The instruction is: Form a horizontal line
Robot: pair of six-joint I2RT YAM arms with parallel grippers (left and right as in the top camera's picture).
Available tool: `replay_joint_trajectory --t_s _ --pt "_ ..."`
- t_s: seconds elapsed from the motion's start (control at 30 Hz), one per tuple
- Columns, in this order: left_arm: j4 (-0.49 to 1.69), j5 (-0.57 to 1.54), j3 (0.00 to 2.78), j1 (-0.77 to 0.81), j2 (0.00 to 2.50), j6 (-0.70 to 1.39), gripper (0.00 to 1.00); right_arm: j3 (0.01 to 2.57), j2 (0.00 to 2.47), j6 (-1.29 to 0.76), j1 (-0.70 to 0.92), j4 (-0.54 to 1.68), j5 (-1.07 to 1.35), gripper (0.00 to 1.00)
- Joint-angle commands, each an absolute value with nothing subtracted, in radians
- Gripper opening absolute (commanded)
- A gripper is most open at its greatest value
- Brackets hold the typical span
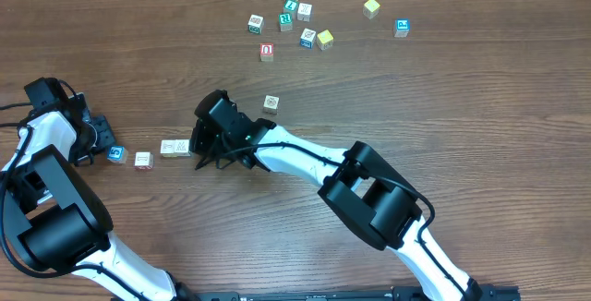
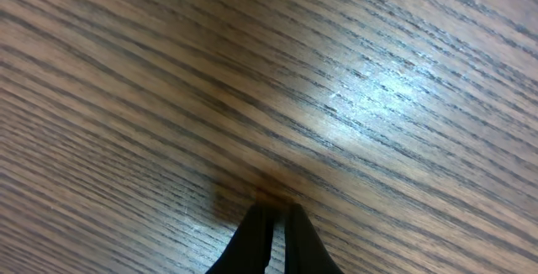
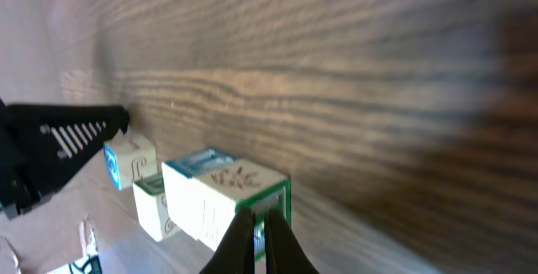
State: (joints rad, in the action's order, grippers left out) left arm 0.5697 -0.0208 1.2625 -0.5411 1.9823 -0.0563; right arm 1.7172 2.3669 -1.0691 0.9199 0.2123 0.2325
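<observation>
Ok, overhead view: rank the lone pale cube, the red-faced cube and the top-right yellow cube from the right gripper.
1. Lone pale wooden cube, up-right of the right gripper.
2. Red-faced wooden cube, farther up.
3. Plain yellow wooden cube, top right.

No word, brand or number can be read. On the red-faced cube (image 1: 267, 52) a white arch-shaped sign, like an inverted U, is shown. Printed marks in blue and green are seen on the cubes of the horizontal line (image 1: 143, 160), but they cannot be made out in any view.
</observation>
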Motion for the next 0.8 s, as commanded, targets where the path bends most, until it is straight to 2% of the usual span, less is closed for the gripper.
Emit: replay_joint_trajectory --t_s 0.0,0.47,0.6,0.77 --pt "0.585 -0.033 1.246 -0.543 1.99 -0.029 0.04 1.714 2.381 -1.069 0.942 0.211 0.256 0.04" --pt "0.602 -0.036 1.246 -0.543 1.99 -0.028 0.04 1.714 2.381 -1.069 0.925 0.248 0.231 0.04" --pt "0.646 -0.127 1.246 -0.546 1.99 0.06 0.04 1.714 2.369 -1.069 0.915 0.351 0.358 0.04" --pt "0.672 -0.074 1.246 -0.577 1.99 0.151 0.04 1.715 2.338 -1.031 0.914 0.558 0.473 0.04"
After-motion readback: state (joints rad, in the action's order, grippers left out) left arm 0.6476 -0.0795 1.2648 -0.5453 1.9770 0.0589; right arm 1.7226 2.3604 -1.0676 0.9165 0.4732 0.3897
